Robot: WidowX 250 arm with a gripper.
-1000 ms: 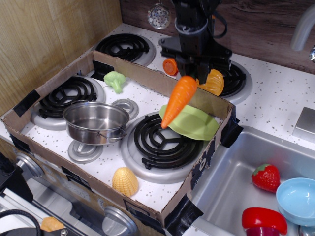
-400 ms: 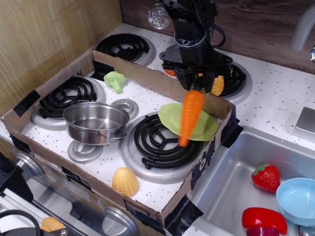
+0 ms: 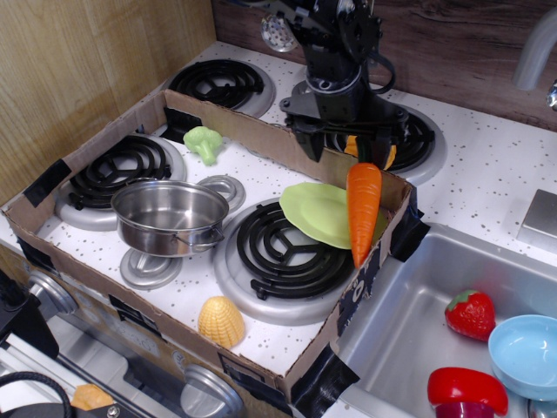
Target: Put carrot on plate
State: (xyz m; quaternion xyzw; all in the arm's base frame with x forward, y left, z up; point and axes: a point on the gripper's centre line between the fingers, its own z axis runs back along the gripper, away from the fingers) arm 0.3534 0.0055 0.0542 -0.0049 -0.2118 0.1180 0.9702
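Two dark jaws are standing apart on the gripper (image 3: 350,144), and I cannot tell whether they are touching the carrot (image 3: 364,209) at all. It is hanging nearly upright just below them, green end up, tip pointing down over the right edge of the plate (image 3: 318,212). That plate is lying tilted against the cardboard wall (image 3: 261,138), beside the front burner (image 3: 283,246). Most of the job seems done; the carrot is not yet resting on the plate.
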